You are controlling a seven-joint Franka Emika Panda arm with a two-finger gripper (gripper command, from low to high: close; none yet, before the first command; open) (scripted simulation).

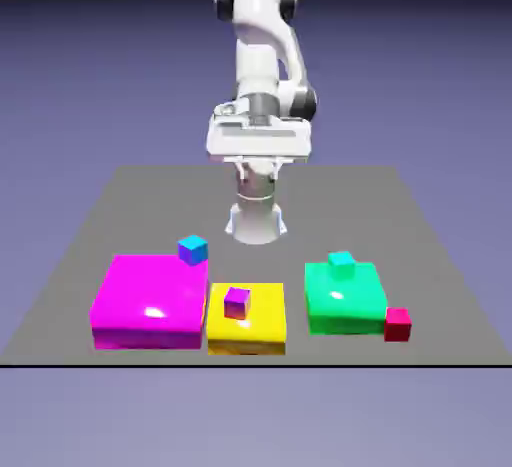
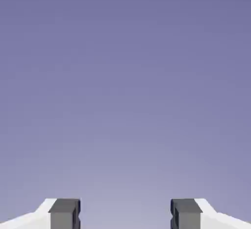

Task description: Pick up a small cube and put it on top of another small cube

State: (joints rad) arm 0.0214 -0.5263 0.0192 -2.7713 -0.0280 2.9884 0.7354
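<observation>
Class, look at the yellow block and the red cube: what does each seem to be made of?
Yellow block: perhaps smooth plastic with a glossy finish; a bright white highlight sits on its top, and its edges look rounded.
Red cube: possibly painted wood or plastic; its colour is plain and its edges look crisp, but the picture leaves the material open.

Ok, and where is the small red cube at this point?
In the exterior view, the small red cube is on the table toward the exterior view's right, near the front edge, just right of the green block.
</observation>
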